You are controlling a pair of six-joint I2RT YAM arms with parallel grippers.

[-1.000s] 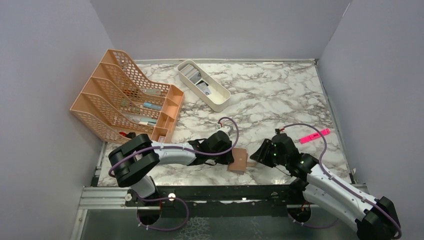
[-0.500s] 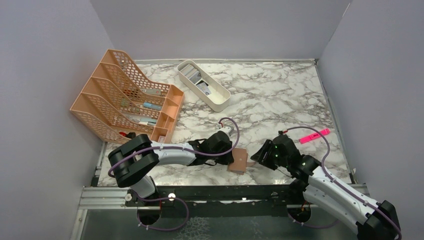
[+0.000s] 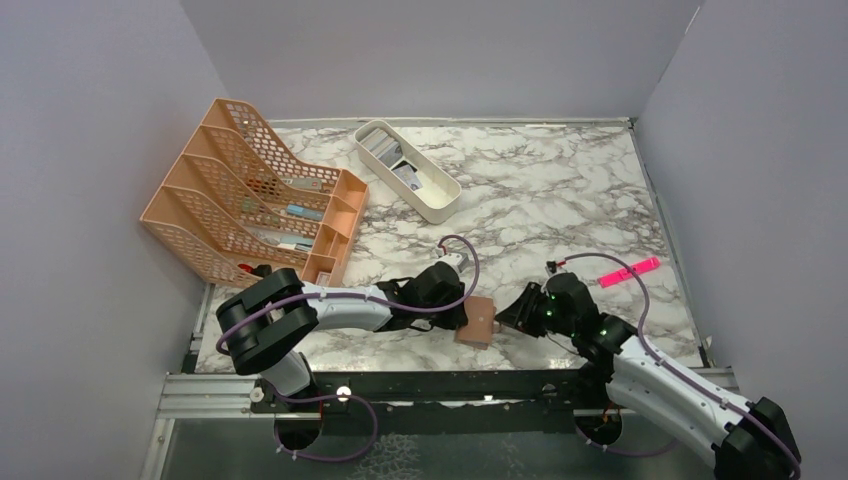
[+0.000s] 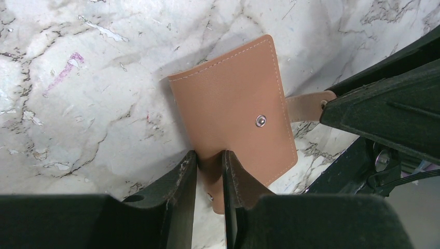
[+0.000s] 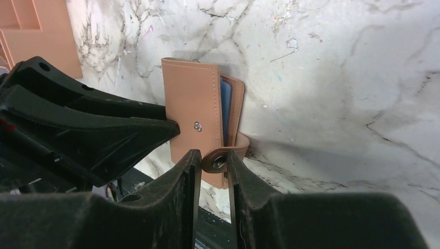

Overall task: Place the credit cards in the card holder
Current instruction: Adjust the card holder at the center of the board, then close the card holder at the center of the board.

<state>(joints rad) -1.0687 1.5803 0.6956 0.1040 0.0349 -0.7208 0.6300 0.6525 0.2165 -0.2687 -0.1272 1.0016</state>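
The tan card holder (image 3: 480, 322) lies folded near the table's front edge, its snap stud (image 4: 260, 121) facing up. My left gripper (image 4: 209, 171) is shut on its near edge, coming in from the left (image 3: 463, 317). A light blue credit card (image 5: 224, 104) shows edge-on inside the holder. The holder's strap tab (image 5: 217, 161) curls round from the right, and my right gripper (image 5: 214, 163) is part open around it. More credit cards (image 3: 404, 172) lie in the white tray at the back.
The white oblong tray (image 3: 441, 207) stands at the back centre. An orange mesh file rack (image 3: 250, 195) fills the left side. A pink highlighter (image 3: 630, 271) lies behind the right arm. The table's front edge (image 3: 470, 352) is just below the holder.
My right gripper has moved left to the holder and its fingers have narrowed around the strap tab. The left gripper and the holder have stayed in place.
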